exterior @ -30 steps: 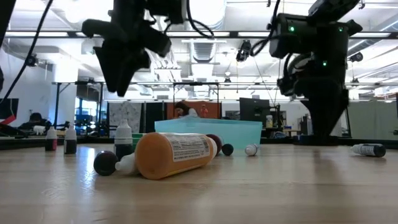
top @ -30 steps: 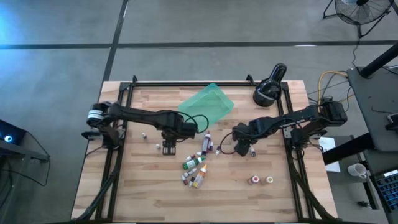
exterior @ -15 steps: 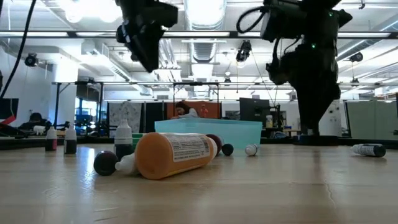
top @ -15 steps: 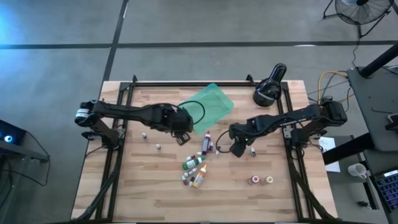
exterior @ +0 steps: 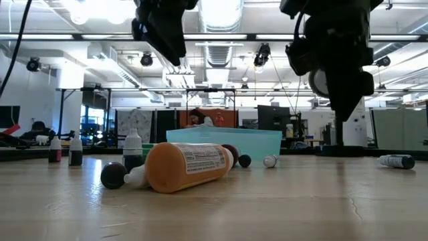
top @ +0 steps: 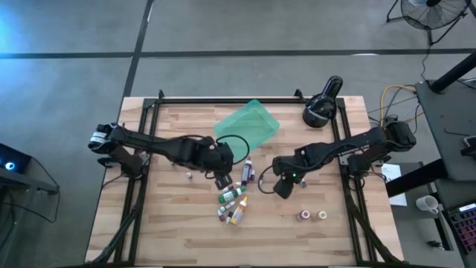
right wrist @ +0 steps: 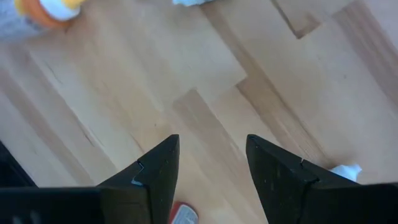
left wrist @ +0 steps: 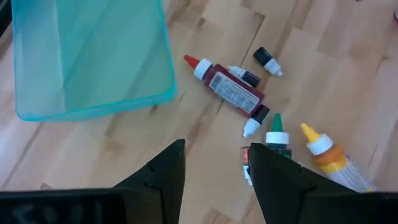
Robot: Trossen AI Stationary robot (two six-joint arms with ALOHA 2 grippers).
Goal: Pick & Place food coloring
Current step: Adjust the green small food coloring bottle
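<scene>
Hovering with fingers spread and empty, left gripper [top: 223, 179] above the central cluster of food coloring bottles [top: 236, 199] near the teal tray [top: 249, 125], right gripper [top: 282, 186] just beside, risking knocking lying bottles rolling if descending off-centre.

food coloring [top: 236, 197] — tiny white-capped bottles, mostly lying clustered mid-table

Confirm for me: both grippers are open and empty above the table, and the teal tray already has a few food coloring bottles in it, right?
Not quite. The teal tray is empty; the left wrist view shows nothing inside it. The food coloring bottles lie on the wood outside it. The rest holds: the left gripper and right gripper are both open, holding nothing.
</scene>
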